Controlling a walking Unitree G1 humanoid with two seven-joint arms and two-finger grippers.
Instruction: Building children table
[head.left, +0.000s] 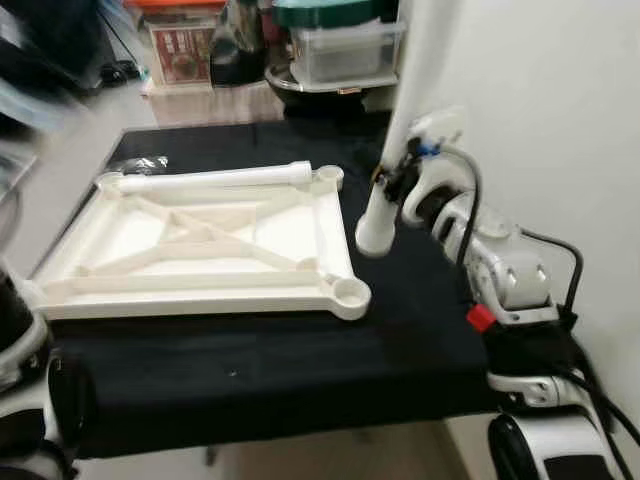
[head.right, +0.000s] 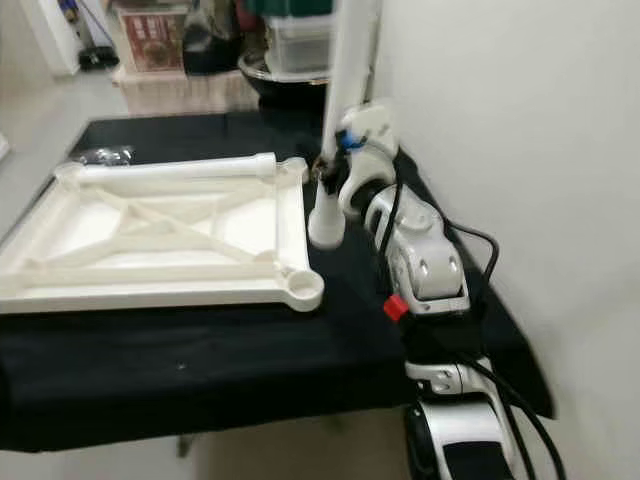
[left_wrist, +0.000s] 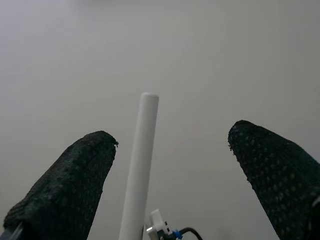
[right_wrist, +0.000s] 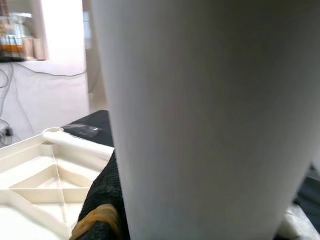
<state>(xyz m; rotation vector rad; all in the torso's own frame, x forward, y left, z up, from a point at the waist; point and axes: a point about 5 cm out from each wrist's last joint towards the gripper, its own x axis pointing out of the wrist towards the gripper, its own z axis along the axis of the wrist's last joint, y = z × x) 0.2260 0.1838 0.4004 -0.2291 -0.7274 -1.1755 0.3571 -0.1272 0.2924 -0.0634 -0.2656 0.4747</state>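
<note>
A white tabletop (head.left: 335, 250) lies upside down on the black-covered table (head.left: 250, 370), its ribs and round corner sockets (head.left: 350, 292) facing up. One white leg (head.left: 215, 180) lies along its far rim. My right gripper (head.left: 395, 180) is shut on a second white leg (head.right: 345, 70), holding it upright. That leg's lower end (head.left: 376, 232) is just right of the tabletop's right rim. The same leg (right_wrist: 210, 125) looms close in the right wrist view. My left gripper (left_wrist: 173, 134) is open and faces the wall, with the upright leg (left_wrist: 142, 165) seen in the distance between its fingers.
A white wall (head.left: 560, 120) runs close along the right side of the table. Storage bins (head.left: 345, 50) and a box (head.left: 180, 45) stand behind the table. A crumpled clear bag (head.left: 140, 163) lies at the far left corner. Floor (head.left: 60, 170) shows at the left.
</note>
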